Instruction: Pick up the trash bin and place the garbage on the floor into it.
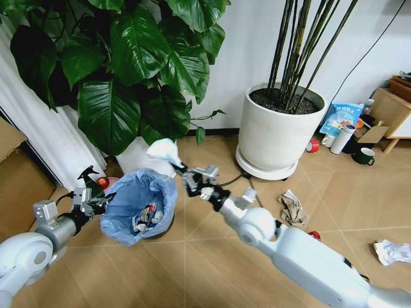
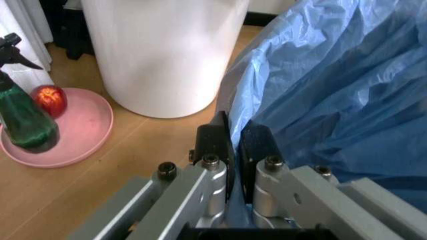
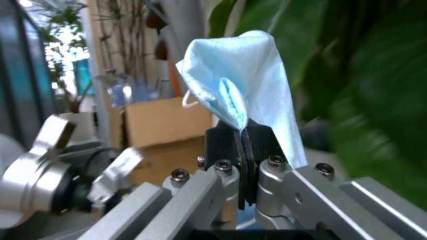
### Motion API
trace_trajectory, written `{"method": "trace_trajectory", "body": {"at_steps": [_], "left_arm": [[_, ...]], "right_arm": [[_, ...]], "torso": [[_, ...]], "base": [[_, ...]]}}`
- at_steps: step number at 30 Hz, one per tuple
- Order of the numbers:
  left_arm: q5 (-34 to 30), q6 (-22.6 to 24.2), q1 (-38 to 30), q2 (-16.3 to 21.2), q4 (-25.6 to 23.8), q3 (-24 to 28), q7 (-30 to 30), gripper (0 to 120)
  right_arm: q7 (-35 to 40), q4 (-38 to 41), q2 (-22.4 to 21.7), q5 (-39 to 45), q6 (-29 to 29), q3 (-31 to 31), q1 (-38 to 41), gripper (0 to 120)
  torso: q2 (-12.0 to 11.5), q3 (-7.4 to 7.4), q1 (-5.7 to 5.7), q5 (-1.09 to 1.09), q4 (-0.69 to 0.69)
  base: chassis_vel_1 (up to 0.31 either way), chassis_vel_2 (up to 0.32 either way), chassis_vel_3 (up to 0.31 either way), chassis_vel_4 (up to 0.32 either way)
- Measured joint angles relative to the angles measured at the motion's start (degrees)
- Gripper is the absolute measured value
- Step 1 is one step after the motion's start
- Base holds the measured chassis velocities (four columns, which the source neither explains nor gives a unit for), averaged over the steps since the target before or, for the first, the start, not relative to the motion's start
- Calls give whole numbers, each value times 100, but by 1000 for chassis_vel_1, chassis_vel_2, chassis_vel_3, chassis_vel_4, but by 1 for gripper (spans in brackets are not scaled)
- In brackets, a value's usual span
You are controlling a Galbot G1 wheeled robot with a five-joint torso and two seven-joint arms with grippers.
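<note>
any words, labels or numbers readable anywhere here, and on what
None can be read.
Blue and white bag by the big white pot: print too small to read.
Litter inside the trash bin: markings blurred.
Spray bottle on the pink plate: no label visible.

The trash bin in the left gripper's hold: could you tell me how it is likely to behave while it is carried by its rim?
The trash bin, pinched at its rim by the left gripper, probably hangs tilted. Its crinkly bag liner looks thin and slippery, so the grip might creep. Holding only a few litter pieces, it is likely light.
</note>
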Motion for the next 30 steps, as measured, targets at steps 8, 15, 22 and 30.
{"method": "trace_trajectory", "body": {"at_steps": [8,15,22,30], "left_arm": [[-31,4,-9,1,-23,-8,9,0],[-117,10,24,45,-96,-83,9,0],[-179,30,42,74,-172,-96,-4,0],[-245,49,50,80,-186,-115,-17,0]], "right_arm": [[-22,-559,695,-51,20,-478,124,0],[25,-724,624,-195,4,-533,113,0],[235,-889,452,-326,-151,-576,185,15],[459,-761,245,-122,-272,-713,361,45]], "torso": [[0,0,0,1,1],[0,0,0,2,-2],[0,-1,0,2,0],[0,0,0,2,0]], "base": [[0,0,0,0],[0,0,0,0],[0,0,0,0],[0,0,0,0]]}}
